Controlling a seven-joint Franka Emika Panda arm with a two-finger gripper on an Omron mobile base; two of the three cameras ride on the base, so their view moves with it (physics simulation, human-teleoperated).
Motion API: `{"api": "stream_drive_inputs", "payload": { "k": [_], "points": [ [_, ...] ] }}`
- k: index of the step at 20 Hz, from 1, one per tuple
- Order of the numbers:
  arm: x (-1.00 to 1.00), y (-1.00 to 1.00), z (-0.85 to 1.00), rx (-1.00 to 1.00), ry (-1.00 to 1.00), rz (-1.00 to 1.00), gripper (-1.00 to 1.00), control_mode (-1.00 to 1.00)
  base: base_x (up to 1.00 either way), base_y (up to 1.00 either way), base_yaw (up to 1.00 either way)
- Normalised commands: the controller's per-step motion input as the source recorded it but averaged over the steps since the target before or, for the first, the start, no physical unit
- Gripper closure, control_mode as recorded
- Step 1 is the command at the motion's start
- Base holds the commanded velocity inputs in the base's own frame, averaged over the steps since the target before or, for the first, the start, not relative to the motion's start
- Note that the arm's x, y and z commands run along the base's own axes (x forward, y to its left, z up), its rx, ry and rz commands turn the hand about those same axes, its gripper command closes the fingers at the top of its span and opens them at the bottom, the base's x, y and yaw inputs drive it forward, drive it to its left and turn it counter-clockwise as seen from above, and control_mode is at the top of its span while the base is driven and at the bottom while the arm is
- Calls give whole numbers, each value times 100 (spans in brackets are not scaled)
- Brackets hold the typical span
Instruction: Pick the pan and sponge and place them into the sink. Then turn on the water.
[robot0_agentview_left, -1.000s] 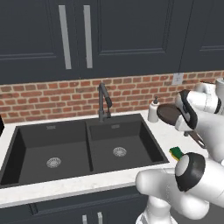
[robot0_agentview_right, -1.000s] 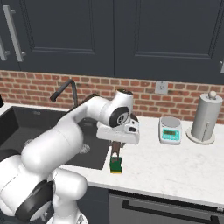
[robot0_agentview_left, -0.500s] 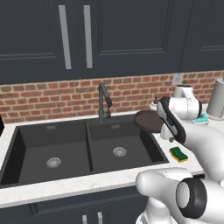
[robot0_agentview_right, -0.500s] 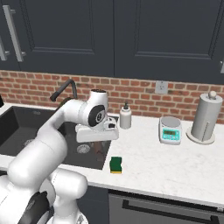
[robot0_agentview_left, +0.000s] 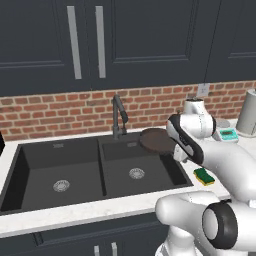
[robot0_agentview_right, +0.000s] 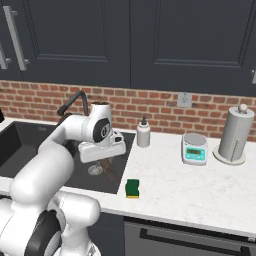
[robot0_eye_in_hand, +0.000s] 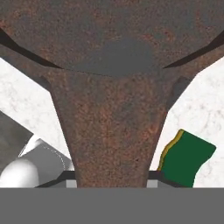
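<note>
My gripper (robot0_agentview_left: 173, 149) is shut on the handle of the reddish-brown pan (robot0_agentview_left: 154, 140), which hangs above the back right of the sink's right basin. In the hand view the handle (robot0_eye_in_hand: 114, 131) runs up from between my fingertips to the pan's body across the top. The black double sink (robot0_agentview_left: 45, 165) lies below, its dark gooseneck faucet (robot0_agentview_left: 119, 113) just left of the pan. No water runs from it. The yellow and green sponge (robot0_agentview_left: 204, 175) lies on the white counter to the right of the sink, also visible as sponge (robot0_agentview_right: 132, 188) and sponge (robot0_eye_in_hand: 187, 156).
A soap dispenser (robot0_agentview_right: 143, 133), a small digital scale (robot0_agentview_right: 194, 148) and a paper towel roll (robot0_agentview_right: 233, 134) stand along the brick wall on the right counter. Dark cabinets hang above. The left basin (robot0_agentview_left: 60, 175) has only its drain.
The arm has swung left, carrying the pan from above the counter to over the sink's right basin. The sponge has stayed on the counter.
</note>
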Motion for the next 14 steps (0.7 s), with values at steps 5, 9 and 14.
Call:
{"api": "stream_drive_inputs", "payload": {
  "k": [5, 9, 14],
  "points": [
    [47, 53, -24, 1, 8, 0, 100, -100, 0, 0, 0],
    [39, 51, -37, 0, 7, 0, 100, -100, 0, 0, 0],
    [19, 25, -49, 1, 0, 0, 100, -100, 0, 0, 0]
  ]
}}
